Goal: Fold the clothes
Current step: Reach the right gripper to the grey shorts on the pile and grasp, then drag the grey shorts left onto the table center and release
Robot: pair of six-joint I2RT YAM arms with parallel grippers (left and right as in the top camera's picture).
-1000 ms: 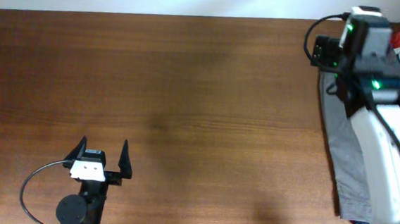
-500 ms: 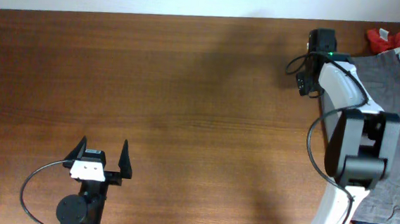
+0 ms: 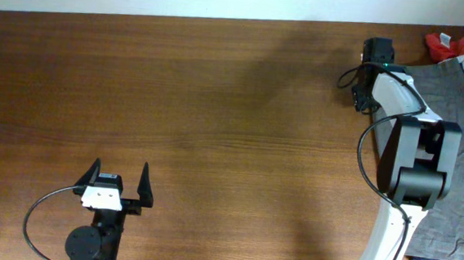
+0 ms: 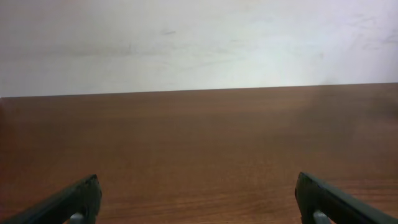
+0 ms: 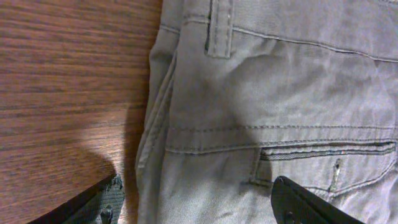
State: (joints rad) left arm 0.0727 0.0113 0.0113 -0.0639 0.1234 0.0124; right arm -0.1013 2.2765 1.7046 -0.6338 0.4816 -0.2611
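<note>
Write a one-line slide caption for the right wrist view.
Open right hand straddles edge of grey shorts on wooden table.

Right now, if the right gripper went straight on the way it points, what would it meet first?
Probably the grey shorts, near the back pocket; the open right gripper points at the fabric, though depth is unclear.

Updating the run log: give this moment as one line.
left tool: open, idle over table | right tool: open over grey shorts edge, nothing gripped | fold: not started
</note>
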